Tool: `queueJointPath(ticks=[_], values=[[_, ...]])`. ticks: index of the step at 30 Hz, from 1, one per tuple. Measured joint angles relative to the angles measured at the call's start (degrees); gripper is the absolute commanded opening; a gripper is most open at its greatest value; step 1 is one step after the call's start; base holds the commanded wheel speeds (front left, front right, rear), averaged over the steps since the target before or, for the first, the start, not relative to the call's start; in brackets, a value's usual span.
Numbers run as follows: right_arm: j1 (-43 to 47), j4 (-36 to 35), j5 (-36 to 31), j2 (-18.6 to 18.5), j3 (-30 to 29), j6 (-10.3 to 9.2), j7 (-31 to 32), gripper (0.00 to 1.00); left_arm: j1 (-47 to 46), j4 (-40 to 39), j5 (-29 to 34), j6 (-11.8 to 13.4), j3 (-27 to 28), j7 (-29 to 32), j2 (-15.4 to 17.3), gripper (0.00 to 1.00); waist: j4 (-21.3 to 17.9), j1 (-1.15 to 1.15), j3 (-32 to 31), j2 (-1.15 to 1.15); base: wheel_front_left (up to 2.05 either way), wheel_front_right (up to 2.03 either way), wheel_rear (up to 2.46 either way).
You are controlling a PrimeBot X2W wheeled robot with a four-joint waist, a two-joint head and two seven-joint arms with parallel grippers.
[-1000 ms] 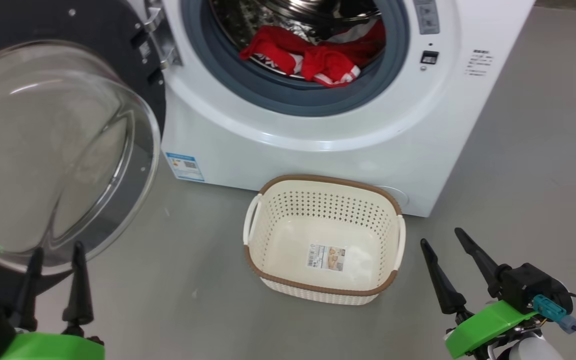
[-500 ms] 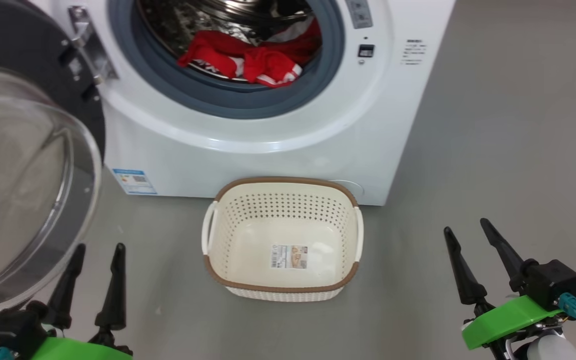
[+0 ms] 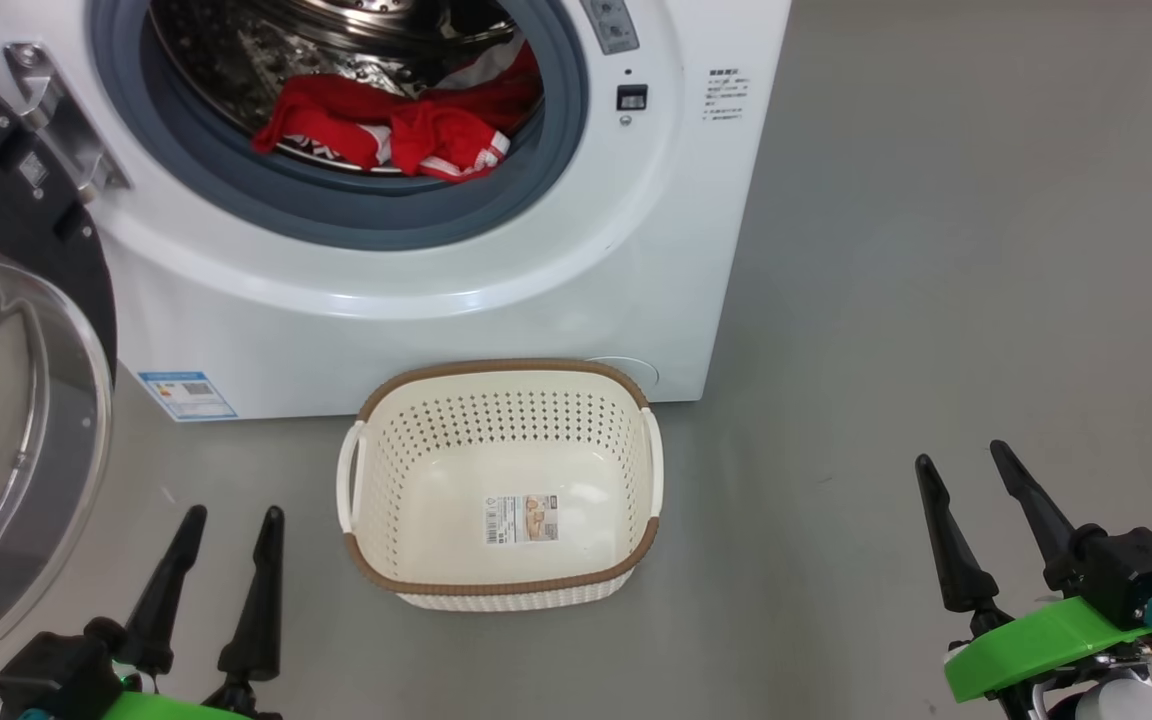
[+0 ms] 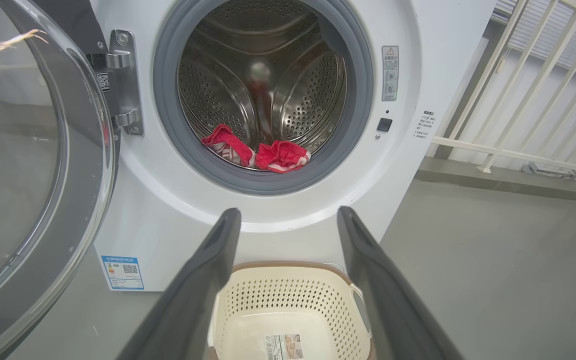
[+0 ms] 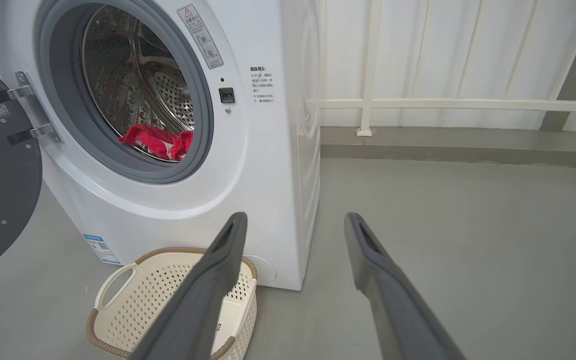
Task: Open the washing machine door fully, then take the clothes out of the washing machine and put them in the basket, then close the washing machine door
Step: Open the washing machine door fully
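Layout before the washing machine (image 3: 416,300).
The washing machine door (image 3: 16,400) hung open at the left of the opening; the clothes (image 3: 386,125) lay in the drum (image 3: 236,60), at its front; the basket (image 3: 506,598) sat on the floor (image 3: 886,300) just before the machine, ahead of and between the left gripper (image 3: 236,512) and right gripper (image 3: 961,452).

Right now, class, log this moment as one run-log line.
washer door: open | red clothes: in drum | basket: empty | left gripper: open, empty | right gripper: open, empty
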Motion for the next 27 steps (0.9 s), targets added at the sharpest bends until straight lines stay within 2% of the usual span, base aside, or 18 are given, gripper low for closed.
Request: queueJointPath(ticks=[9,27], values=[[0.69,-0.66,-0.02,0.57,-0.97,0.00,0.00,1.00,0.00,-0.91,-0.73,0.00,-1.01,0.00,0.30,1.00,-0.97,0.00,0.27,0.00,0.00,0.00,0.00],[0.79,-0.80,-0.43,0.89,-1.09,0.00,0.00,1.00,-0.01,-1.79,-0.49,0.00,-1.38,0.00,1.16,1.00,-0.52,0.00,0.58,0.00,0.00,0.00,0.00]])
